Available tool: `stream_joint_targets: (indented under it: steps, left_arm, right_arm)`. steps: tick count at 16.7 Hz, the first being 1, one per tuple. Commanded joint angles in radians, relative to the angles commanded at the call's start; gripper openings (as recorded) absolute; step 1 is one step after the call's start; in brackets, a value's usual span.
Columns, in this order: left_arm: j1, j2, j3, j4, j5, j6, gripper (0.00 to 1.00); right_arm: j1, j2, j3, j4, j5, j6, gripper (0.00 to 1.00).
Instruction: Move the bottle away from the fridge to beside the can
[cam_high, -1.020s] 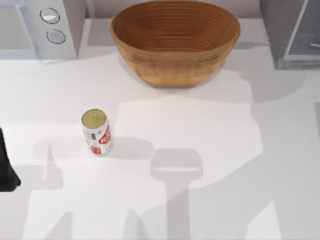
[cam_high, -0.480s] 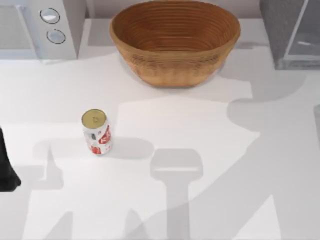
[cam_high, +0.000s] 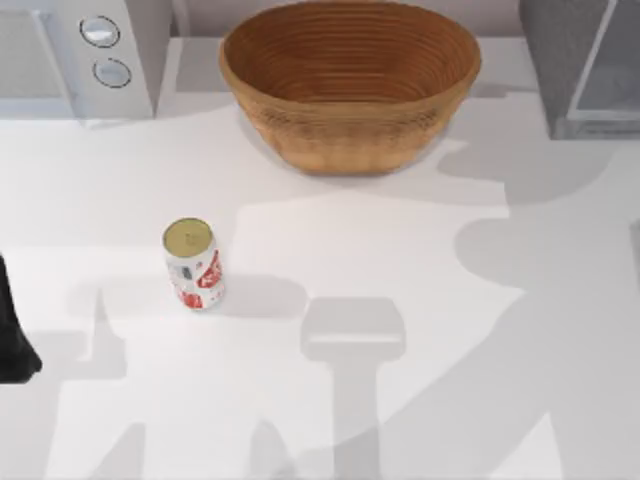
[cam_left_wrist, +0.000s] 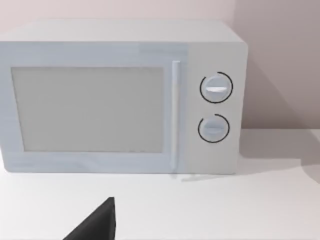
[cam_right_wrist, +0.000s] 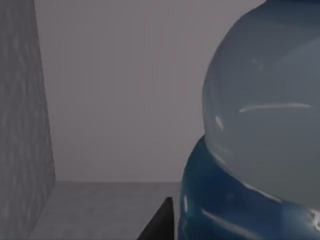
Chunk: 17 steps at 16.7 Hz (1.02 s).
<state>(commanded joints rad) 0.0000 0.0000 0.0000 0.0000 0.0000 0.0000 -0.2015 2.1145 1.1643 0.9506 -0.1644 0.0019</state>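
Bottle (cam_right_wrist: 260, 150) close against right gripper camera, beside fridge (cam_right_wrist: 22, 100); grip state unclear.
Risk: loose hold drops it before reaching can (cam_high: 193, 264).

a: what do we see on the table (cam_high: 420, 300)?
b: the can (cam_high: 193, 264) upright at left; basket (cam_high: 350, 80) at the back centre, fridge (cam_high: 580, 65) right, white microwave (cam_high: 80, 55) left.

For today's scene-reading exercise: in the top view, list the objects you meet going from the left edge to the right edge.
Left arm at the left edge → white microwave with two round knobs → can with a gold top → woven basket → dark grey fridge at the right edge.
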Motion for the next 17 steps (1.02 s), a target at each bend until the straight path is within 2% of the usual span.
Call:
stream_joint_targets:
  steps: [8, 15, 17]
  left_arm:
    - [0.000, 0.000, 0.000, 0.000, 0.000, 0.000, 1.00]
    - [0.000, 0.000, 0.000, 0.000, 0.000, 0.000, 1.00]
    - [0.000, 0.000, 0.000, 0.000, 0.000, 0.000, 1.00]
  right_arm:
    - [-0.049, -0.279, -0.470, 0.170, -0.055, 0.001, 0.00]
    - [-0.050, -0.313, -0.515, 0.193, -0.059, 0.003, 0.00]
    - [-0.018, -0.292, -0.505, 0.204, -0.027, 0.003, 0.00]
